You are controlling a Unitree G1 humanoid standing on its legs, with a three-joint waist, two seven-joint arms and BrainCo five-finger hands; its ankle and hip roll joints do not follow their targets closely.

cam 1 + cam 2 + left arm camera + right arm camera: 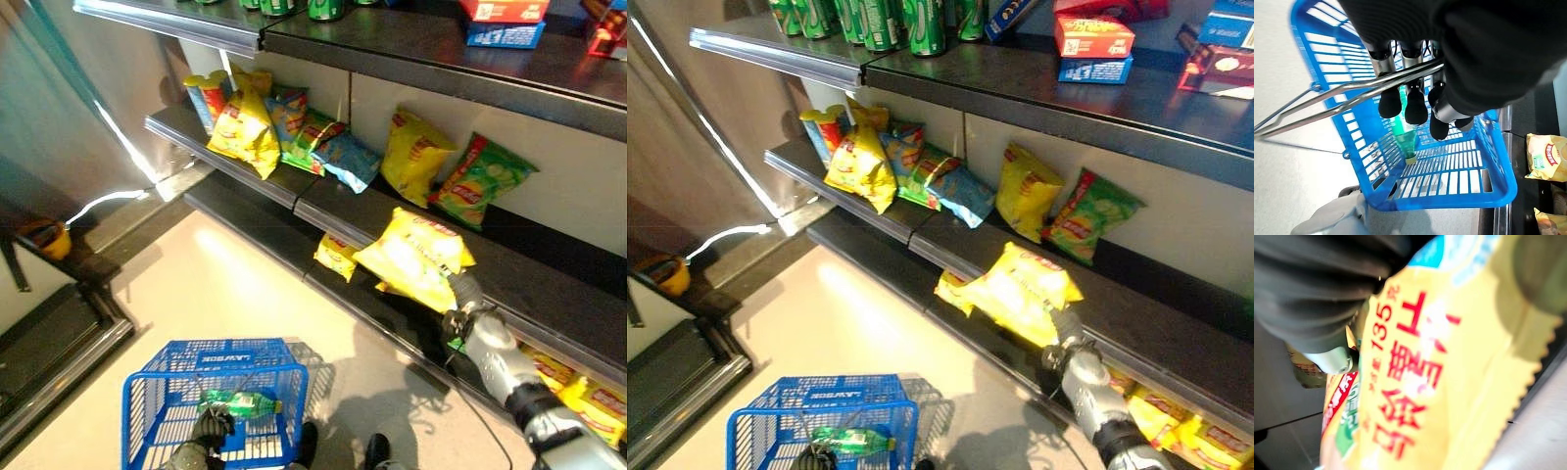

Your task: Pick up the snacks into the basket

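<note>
Nearest the robot, at about 6 o'clock in the head views, the left hand (pixel 1415 93) has its dark-tipped fingers curled round the paired wire handles (pixel 1347 100) of a blue basket (pixel 157 411), which hangs over the pale floor (pixel 225 294). A green bottle (pixel 240 402) lies inside the basket on its mesh bottom. At about 4 o'clock the right arm reaches toward the shelving, and the right hand (pixel 1327 357) meets a large yellow snack bag (pixel 416 257), held out in front of the lower shelf's edge; the bag hides the fingers, so whether they are curled or straight cannot be told. Just to the left of this bag, near the centre of the head views, a smaller yellow packet (pixel 336 257) sits at the shelf edge (pixel 323 211). Farther back on the middle shelf, from 1 o'clock to 11 o'clock, stand a green bag (pixel 480 181), a yellow bag (pixel 413 157), a blue bag (pixel 345 157) and a cluster of yellow and mixed bags (pixel 245 127). On the bottom shelf at 4 o'clock lie more yellow packets (pixel 598 406). Farthest, at 12 o'clock, the top shelf (pixel 1019 83) carries green cans (pixel 882 20) and red and blue boxes (pixel 1095 44).
</note>
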